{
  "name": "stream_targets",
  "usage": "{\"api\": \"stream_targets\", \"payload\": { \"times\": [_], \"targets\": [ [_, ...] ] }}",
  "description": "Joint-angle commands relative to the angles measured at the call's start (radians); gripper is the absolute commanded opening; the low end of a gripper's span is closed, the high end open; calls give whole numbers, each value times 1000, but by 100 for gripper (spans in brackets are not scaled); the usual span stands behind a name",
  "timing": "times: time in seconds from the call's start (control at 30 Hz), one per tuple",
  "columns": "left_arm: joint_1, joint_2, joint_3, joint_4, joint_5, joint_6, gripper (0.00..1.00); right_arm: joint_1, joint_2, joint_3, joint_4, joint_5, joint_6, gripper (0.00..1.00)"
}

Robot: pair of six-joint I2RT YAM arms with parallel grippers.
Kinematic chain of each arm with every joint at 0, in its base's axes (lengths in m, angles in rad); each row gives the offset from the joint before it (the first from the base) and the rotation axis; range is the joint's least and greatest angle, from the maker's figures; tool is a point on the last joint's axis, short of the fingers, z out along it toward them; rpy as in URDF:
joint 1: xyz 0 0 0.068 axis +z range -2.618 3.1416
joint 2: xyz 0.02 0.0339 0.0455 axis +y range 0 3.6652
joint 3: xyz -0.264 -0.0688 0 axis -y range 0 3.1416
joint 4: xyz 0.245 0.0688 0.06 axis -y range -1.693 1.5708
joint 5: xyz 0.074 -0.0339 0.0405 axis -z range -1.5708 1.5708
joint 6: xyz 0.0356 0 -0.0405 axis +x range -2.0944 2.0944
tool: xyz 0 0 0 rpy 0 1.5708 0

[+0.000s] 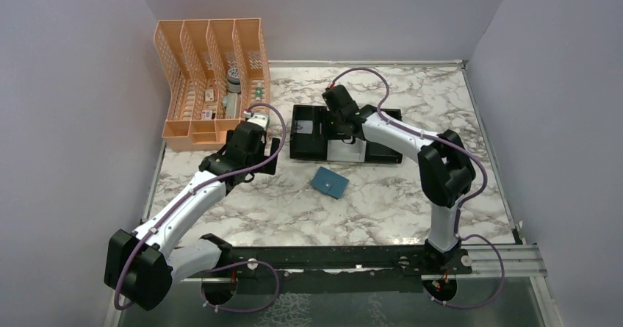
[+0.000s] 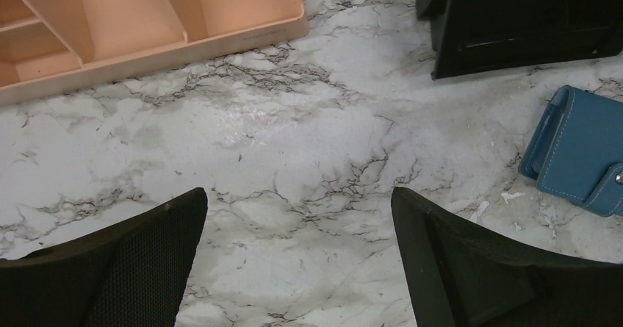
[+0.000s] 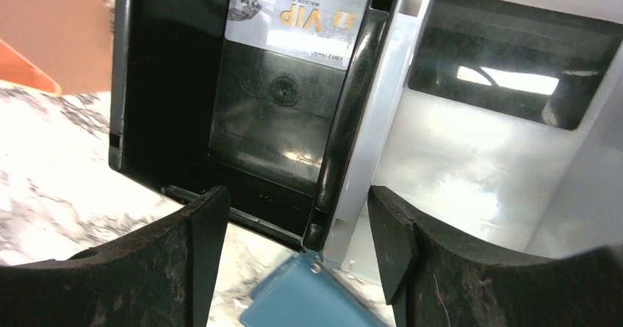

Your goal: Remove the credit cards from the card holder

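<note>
Both right fingers (image 3: pixel 176 261) stand spread with nothing between them, hanging over the near edge of a black-and-white tray (image 3: pixel 169 84). Its black compartment holds a silver-grey card (image 3: pixel 297 15) printed VIP; the white compartment beside it holds a black card (image 3: pixel 514 55). Just below the fingertips, a corner of the teal-blue card holder (image 3: pixel 308 305) shows, lying folded shut on the counter (image 1: pixel 382 209) in front of the tray. The right arm rises from its near-right base, bends at a raised elbow and reaches left to the tray's middle. The left fingers (image 2: pixel 125 268) are spread wide and empty above bare marble, with a peach mesh desk organiser (image 2: pixel 147 26) ahead on their left and the card holder apart on their right. That arm stretches forward from the near-left base. Plain pale walls close in three sides.
</note>
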Motion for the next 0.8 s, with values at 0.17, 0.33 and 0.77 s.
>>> {"api": "stream_targets", "payload": {
  "times": [0.17,0.33,0.77],
  "targets": [
    [6,-15,38,0,10,2,99,8,-73,24,-6,35,-33,73],
    [6,-28,42,0,1,1,99,8,-307,-297,198,-131,-184,68],
    [8,-85,35,9,-38,-8,99,7,-362,-579,269,-220,-151,50]
  ]
}}
